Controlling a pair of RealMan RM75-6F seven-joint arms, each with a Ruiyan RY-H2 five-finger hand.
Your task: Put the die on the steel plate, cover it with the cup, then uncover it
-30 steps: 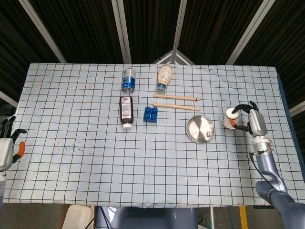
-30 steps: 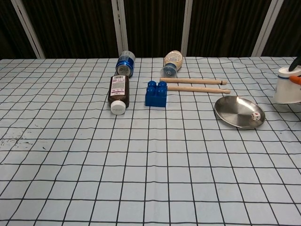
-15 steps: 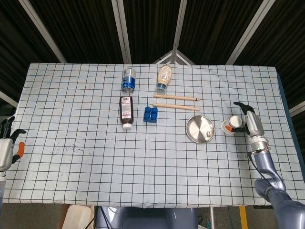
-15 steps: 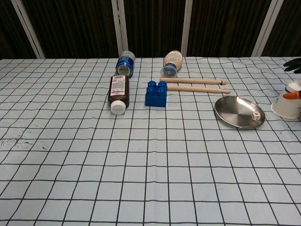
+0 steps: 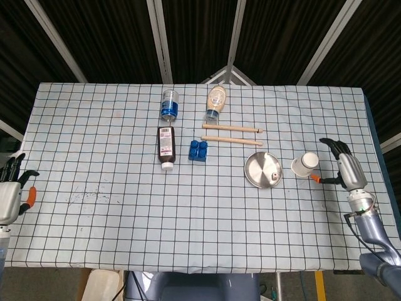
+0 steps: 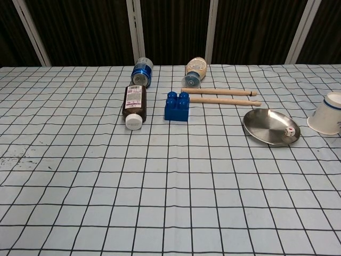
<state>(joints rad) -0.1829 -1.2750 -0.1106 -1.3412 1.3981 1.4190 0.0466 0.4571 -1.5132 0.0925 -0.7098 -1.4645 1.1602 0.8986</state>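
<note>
A pale checked cloth (image 5: 94, 144) with thin black grid lines is covering the whole bench (image 6: 64, 213). Behind it, dark ribbed panels (image 5: 100, 37) are standing between slanting pale metal posts (image 5: 158, 37). Even light is falling across the surface, casting only faint shadows.

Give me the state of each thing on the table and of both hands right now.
die: lying uncovered in the steel plate
steel plate: flat on the table
cup: beside the plate, upside down, not held
right hand: open, clear of the cup
left hand: open, at the table edge
brown bottle: lying down, capped
blue-capped bottle: lying down
tan bottle: lying down
</note>
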